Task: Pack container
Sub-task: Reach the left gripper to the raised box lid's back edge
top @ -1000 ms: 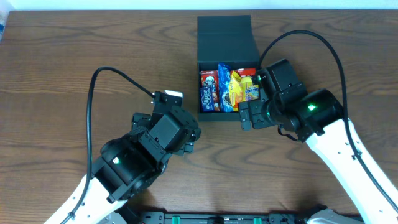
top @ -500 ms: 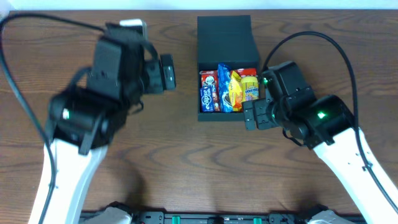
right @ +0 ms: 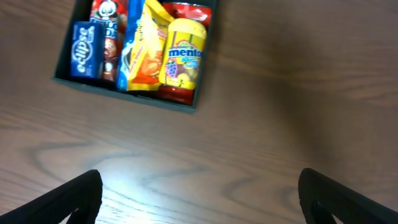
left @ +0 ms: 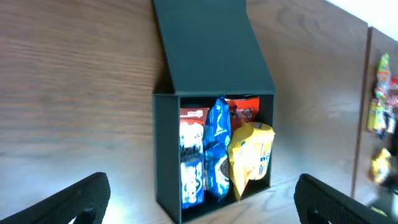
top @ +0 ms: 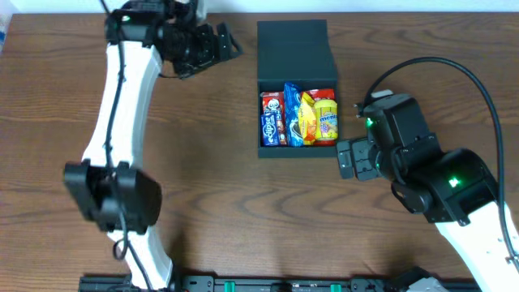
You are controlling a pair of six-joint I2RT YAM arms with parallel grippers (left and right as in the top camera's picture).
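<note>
container [top: 292, 49] lid up, snacks [top: 298, 118] inside, L pincer [top: 227, 42] + R pincer [top: 345, 158] spread wide, empty

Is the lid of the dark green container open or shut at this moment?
Open. The lid lies folded back behind the container, and the snack packets inside show from above.

My table [top: 243, 203] is dark wood grain, smooth, with a soft sheen under the lamp. The container [top: 292, 40] looks matt, like rigid card. The packets [top: 292, 113] are glossy printed film and the tub [top: 327, 118] is shiny yellow plastic. My arm shells [top: 120, 105] are smooth white plastic, and my fingers [right: 68, 199] are matt black.
</note>
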